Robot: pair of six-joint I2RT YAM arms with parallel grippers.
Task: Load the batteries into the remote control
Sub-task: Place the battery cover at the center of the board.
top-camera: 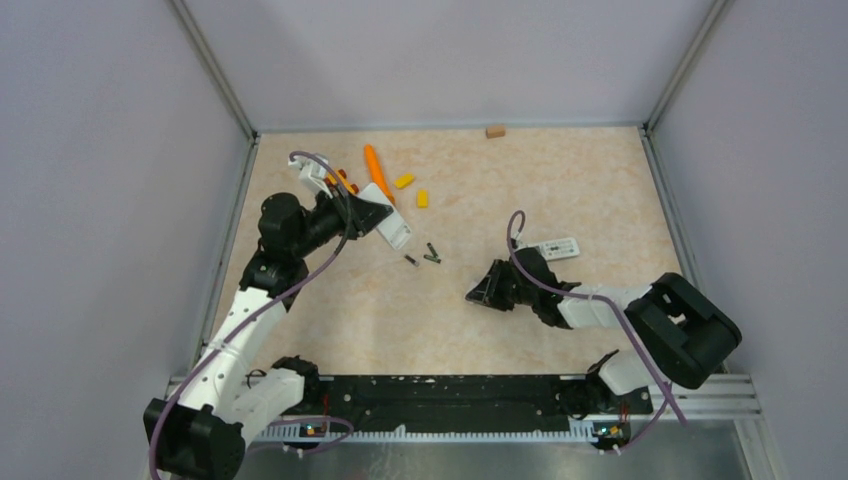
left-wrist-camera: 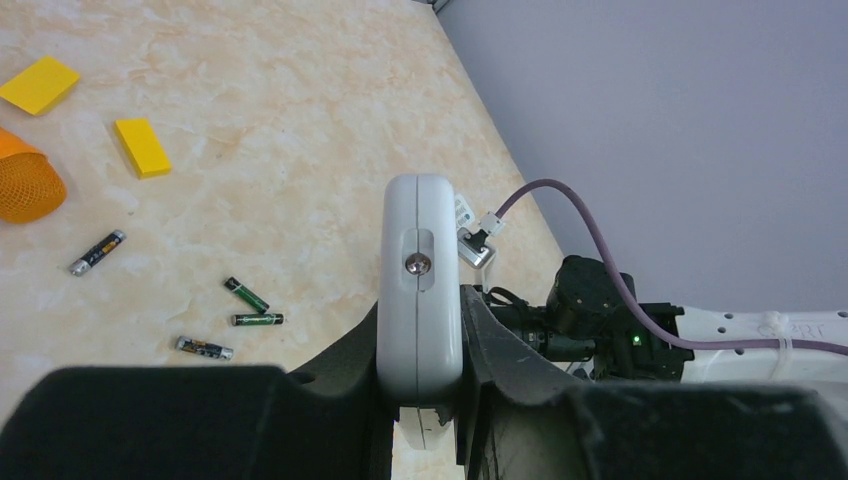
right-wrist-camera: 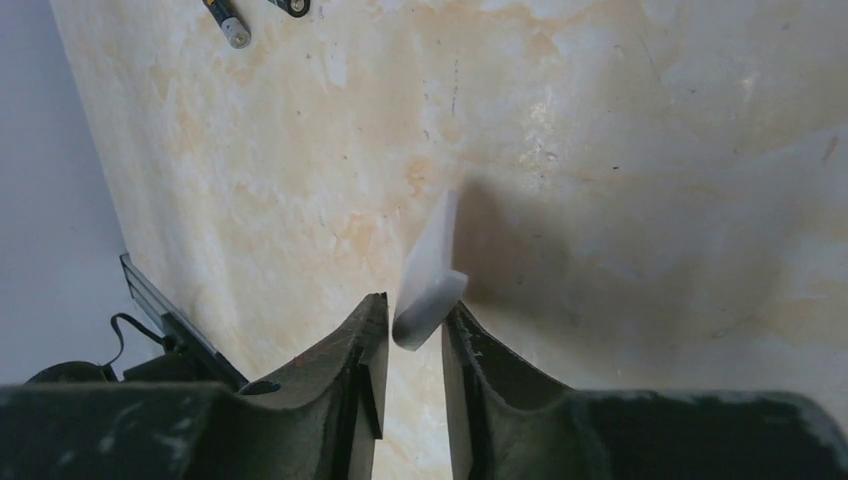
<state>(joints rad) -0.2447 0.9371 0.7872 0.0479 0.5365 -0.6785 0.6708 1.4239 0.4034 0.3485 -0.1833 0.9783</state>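
Soft, even overhead light; near edges of wrist views blurred.
We see the bench (top-camera: 500,330) evenly lit, with faint shadows under the arms. By the right jaws a white piece (right-wrist-camera: 432,270) throws a soft grey shadow rightward. Both pairs of jaws look dark and unfocused; the batteries (left-wrist-camera: 257,319) seem sharp, perhaps softer near the frame's edge.

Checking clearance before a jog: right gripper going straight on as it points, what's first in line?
Probably the bare table, though depth is unclear. The thin white piece between the fingers of the right gripper sticks out ahead, so it would touch first. The batteries lie off to the side.
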